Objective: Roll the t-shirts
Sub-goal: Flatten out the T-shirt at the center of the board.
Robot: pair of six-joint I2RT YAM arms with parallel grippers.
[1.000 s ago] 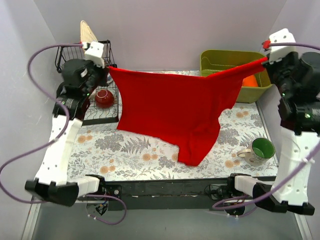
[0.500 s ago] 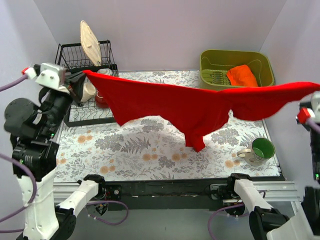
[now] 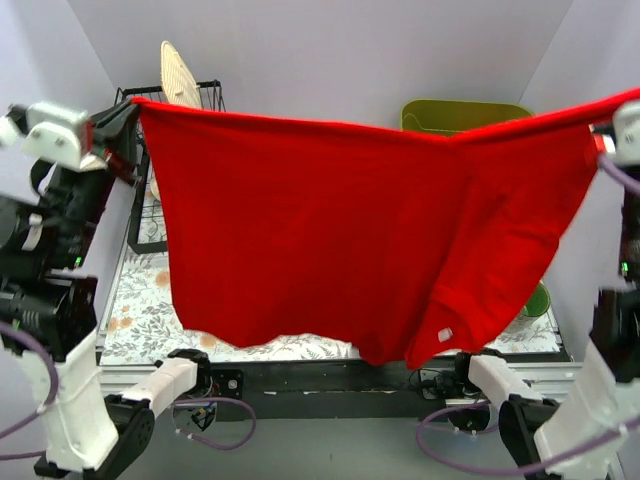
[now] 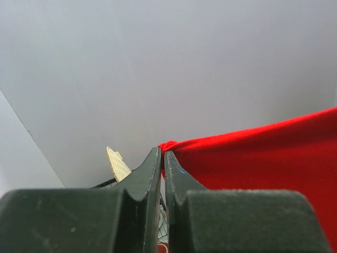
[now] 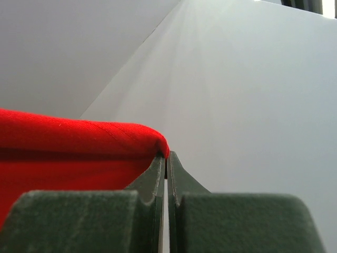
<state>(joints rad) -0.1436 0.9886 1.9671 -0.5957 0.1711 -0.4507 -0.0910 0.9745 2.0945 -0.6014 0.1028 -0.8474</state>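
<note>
The bright red t-shirt (image 3: 350,230) hangs spread out like a curtain high above the table, stretched taut between both arms. My left gripper (image 4: 163,153) is shut on its upper left corner (image 3: 140,103), at the top left of the overhead view. My right gripper (image 5: 166,155) is shut on the opposite upper corner, near the right edge of that view. In the wrist views the red fabric (image 4: 263,158) (image 5: 68,142) runs away from the pinched tips. The shirt's lower hem hangs near the table's front edge. The orange bundle is hidden behind the shirt.
A black dish rack (image 3: 135,215) with a woven plate (image 3: 177,75) stands at the back left. The rim of an olive bin (image 3: 465,108) shows above the shirt, a green mug (image 3: 540,300) at the right. The floral table cover (image 3: 135,310) shows on the left.
Both arms have risen and pulled apart, lifting the red t-shirt from a sagging drape into a flat hanging sheet that now hides the bin's contents and most of the table.
</note>
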